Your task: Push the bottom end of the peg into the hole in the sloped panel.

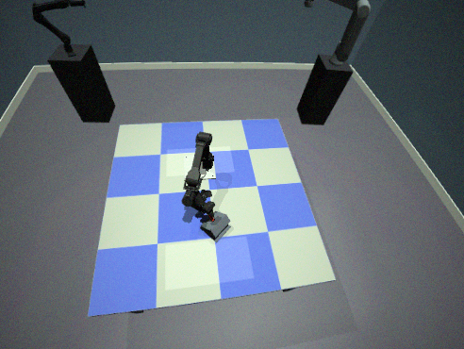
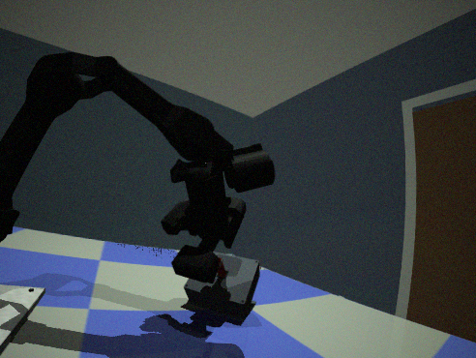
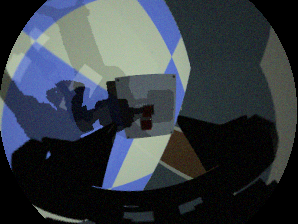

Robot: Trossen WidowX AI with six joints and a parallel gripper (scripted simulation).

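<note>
The sloped grey panel (image 1: 218,229) (image 2: 247,272) (image 3: 165,83) sits on the checkered mat with its face tilted. A short dark-red peg (image 1: 212,219) (image 2: 222,267) (image 3: 146,124) sticks out from near the middle of the panel's face, its lower end out of sight. The hole itself cannot be made out behind the peg and shadow. My gripper (image 3: 148,121) is open wide and empty, its fingertips apart on both sides of the peg in the wrist view. In the top and exterior views the dark gripper is close over the panel, partly covering it.
A white base plate (image 1: 211,174) (image 2: 19,306) lies under the arm's base. The arm reaches from it to the panel and casts shadows on the blue and cream mat (image 1: 292,255) (image 2: 377,316). Two black pedestals (image 1: 85,90) (image 1: 321,94) with other arms stand far back.
</note>
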